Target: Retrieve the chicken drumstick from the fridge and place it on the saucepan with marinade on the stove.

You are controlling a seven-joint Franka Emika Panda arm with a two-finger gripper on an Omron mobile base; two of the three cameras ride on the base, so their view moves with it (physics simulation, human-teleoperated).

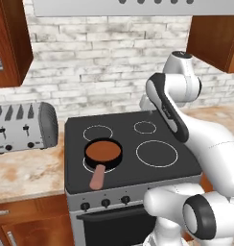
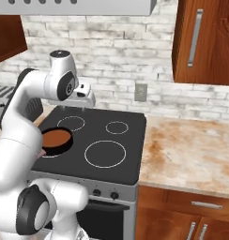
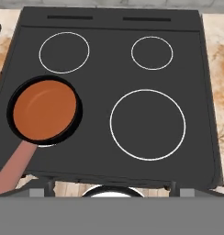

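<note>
1. One pan (image 3: 44, 109) of reddish-brown sauce sits on the front-left ring of the stove (image 3: 201, 92). It lies below the pincer (image 2: 87, 97), off to its left and on the wall's side of it. The sauce surface is smooth and bare, with no meat on it.
2. Pincer state: the fingertips (image 3: 178, 187) stand wide apart with nothing between them. It hangs high over the front part of the stove, looking straight down.
3. Judged step: the chicken drumstick has yet to be fetched. Where it lies cannot be told from here; the task puts it in the fridge.
4. Advice for the fetch: lift the arm clear of the stove before the base drives off, so that nothing clips the handle (image 3: 15, 167), which juts over the front edge below and left of the pincer.
5. Advice for the grasp: take the meat across its narrow part, jaws wide on approach, and close gently.
6. Advice for the return: aim the drop at the middle of the sauce, not at the large ring (image 3: 147, 124) ahead and to the right of the pincer, and release low to avoid a splash.
</note>
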